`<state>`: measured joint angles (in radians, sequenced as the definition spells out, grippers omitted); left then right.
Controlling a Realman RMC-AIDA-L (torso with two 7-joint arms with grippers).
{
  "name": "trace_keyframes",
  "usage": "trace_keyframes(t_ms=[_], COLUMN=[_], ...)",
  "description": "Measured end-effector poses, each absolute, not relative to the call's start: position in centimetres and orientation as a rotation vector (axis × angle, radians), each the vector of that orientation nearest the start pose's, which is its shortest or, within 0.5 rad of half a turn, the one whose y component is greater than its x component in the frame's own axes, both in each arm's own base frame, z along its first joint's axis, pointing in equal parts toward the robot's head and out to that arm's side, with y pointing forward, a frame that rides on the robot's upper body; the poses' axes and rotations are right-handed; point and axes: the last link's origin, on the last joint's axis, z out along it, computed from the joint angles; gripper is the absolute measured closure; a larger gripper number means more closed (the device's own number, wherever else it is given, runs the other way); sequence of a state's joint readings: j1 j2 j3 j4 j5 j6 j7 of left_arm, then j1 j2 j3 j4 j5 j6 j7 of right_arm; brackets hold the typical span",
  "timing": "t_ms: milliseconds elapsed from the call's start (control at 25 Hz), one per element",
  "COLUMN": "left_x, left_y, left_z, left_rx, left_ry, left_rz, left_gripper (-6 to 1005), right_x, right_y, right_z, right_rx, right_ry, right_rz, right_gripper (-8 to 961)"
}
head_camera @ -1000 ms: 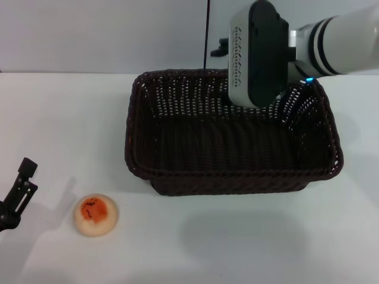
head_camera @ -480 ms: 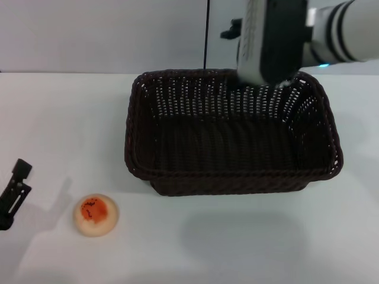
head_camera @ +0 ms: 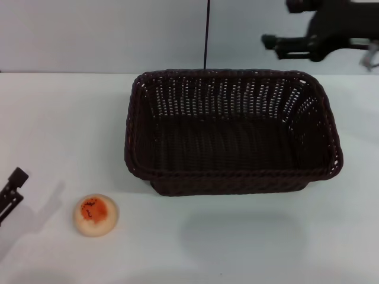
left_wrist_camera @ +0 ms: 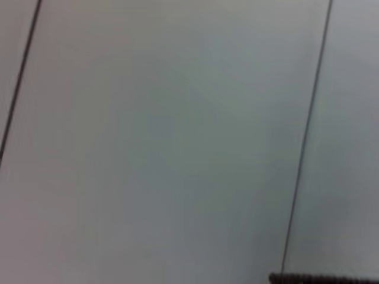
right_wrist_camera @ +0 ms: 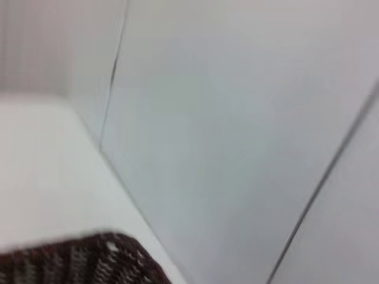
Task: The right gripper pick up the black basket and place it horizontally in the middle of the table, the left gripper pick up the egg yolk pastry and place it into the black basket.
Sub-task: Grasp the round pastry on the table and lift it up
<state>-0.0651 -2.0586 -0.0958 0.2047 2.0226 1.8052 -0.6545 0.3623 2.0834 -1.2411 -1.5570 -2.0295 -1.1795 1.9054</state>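
Head view: the black basket [head_camera: 232, 131] lies lengthwise mid-counter [head_camera: 59, 118], open room all round. The egg yolk pastry [head_camera: 95, 215] sits near-left, beside the left tool [head_camera: 10, 194], spread untellable. The right tool [head_camera: 281, 31] hangs empty, prongs apart, above the basket's far-right rim.

Left wrist view: wall, basket rim [left_wrist_camera: 323, 278].

Right wrist view: basket corner [right_wrist_camera: 89, 260], wall.

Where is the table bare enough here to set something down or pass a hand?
Bare table runs in front of the black basket and off to its left, up to the far wall. The near-left corner is crowded: the egg yolk pastry lies beside the left tool. The right tool hangs above the basket's far-right corner.
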Motion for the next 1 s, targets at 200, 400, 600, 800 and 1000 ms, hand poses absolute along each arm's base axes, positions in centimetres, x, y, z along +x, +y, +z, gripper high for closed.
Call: trace_keyframes(t_ms=[200, 400, 600, 800, 1000], left_x=[-37.8, -37.8, -37.8, -37.7, -37.2], left_y=[15.5, 16.0, 16.1, 16.6, 17.4], left_z=[2.5, 2.4, 1.9, 0.3, -2.0], left_rx=[-1.992, -2.133, -2.192, -2.275, -2.352], left_ry=[-0.611, -0.645, -0.643, -0.663, -0.671], left_rz=[-0.906, -0.868, -0.829, -0.79, -0.754], left_gripper=[177, 177, 177, 178, 178], right_x=[18.6, 23.4, 27.2, 29.9, 31.0], right_y=[32.7, 29.2, 26.4, 24.6, 23.4], right_z=[8.3, 8.8, 8.8, 8.9, 8.7], right_rx=[-2.435, -2.266, -2.05, -1.92, -1.849], right_ry=[0.332, 0.39, 0.381, 0.412, 0.397], right_rz=[0.698, 0.995, 1.178, 1.27, 1.303], right_gripper=[185, 185, 185, 185, 185])
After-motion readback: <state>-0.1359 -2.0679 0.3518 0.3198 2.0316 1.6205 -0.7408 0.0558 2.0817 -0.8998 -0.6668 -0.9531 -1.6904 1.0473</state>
